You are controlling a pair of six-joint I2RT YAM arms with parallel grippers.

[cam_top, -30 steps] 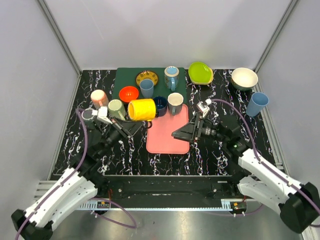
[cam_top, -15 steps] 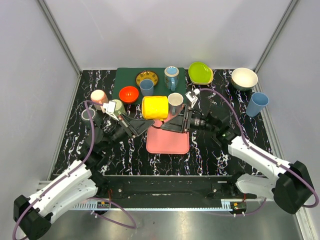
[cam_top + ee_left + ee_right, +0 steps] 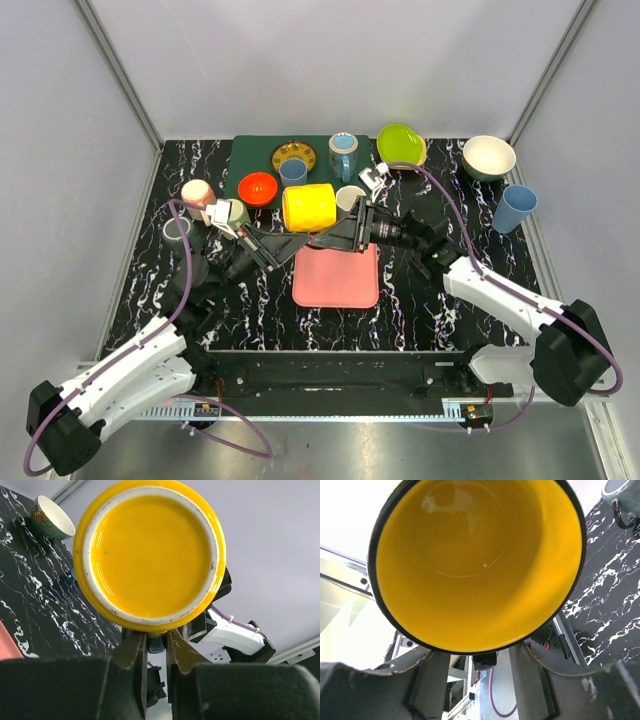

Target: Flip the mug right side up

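The yellow mug [image 3: 308,208] hangs on its side in the air above the far edge of the pink mat [image 3: 336,280]. My left gripper [image 3: 296,238] is shut on a black part under the mug, apparently its handle. The left wrist view shows the mug's base [image 3: 150,555] straight on, with my left gripper [image 3: 156,634] pinching just below it. My right gripper [image 3: 328,237] is open at the mug's right side. The right wrist view looks into the mug's open mouth [image 3: 480,560], and my right gripper [image 3: 482,652] is half open and closing under the rim.
Behind the mug are an orange bowl [image 3: 258,187], a blue cup [image 3: 293,172], a grey-blue mug [image 3: 343,155], a patterned bowl [image 3: 293,155] and a white mug [image 3: 350,195]. A pink cup [image 3: 198,194] and pale green cup [image 3: 233,213] stand left; a green bowl [image 3: 401,145], white bowl [image 3: 488,157] and blue cup [image 3: 514,208] right.
The left gripper has carried the yellow mug up and to the right. The right gripper has moved left and up to the mug's open end.
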